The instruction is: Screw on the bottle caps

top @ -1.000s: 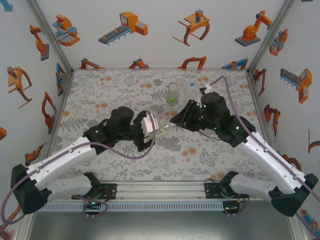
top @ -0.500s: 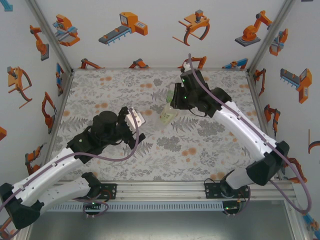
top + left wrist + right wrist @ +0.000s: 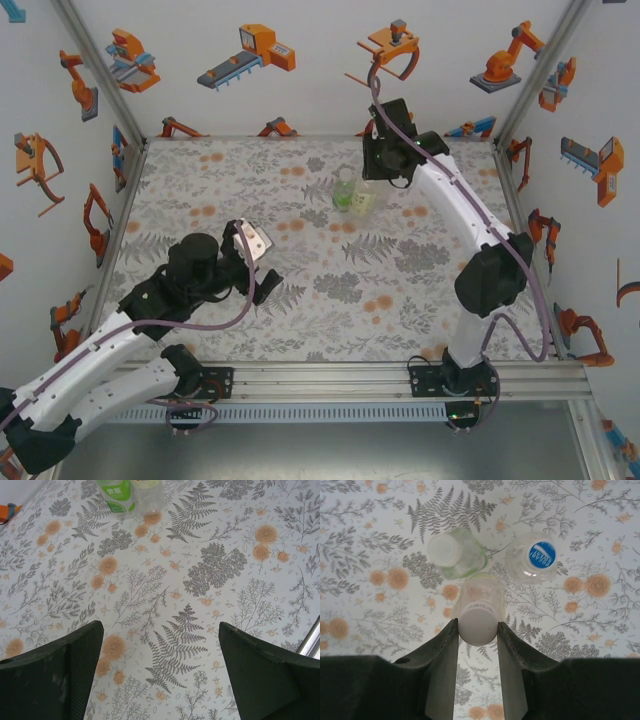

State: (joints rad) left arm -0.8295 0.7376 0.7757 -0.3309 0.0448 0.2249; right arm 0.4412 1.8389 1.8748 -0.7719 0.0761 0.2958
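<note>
Seen from above in the right wrist view, three bottles stand close together. My right gripper (image 3: 477,626) is shut on the white cap (image 3: 477,622) that tops the pale-yellow-labelled bottle (image 3: 478,592). Behind it are the green-labelled bottle (image 3: 465,562) with a pale greenish cap (image 3: 445,549) and a clear bottle (image 3: 532,562) with a blue cap (image 3: 541,555). In the top view the bottles (image 3: 352,195) are at the back centre, under the raised right arm. My left gripper (image 3: 160,630) is open over bare cloth, well short of the green-labelled bottle (image 3: 116,492).
A floral cloth (image 3: 300,300) covers the table. Walls close it in on three sides. The left arm (image 3: 150,300) lies low at the near left, and the right arm (image 3: 470,230) reaches up along the right side to the back.
The right gripper has carried the yellow-labelled bottle from the table's middle back to the other two. The left gripper has drawn back to the left.
</note>
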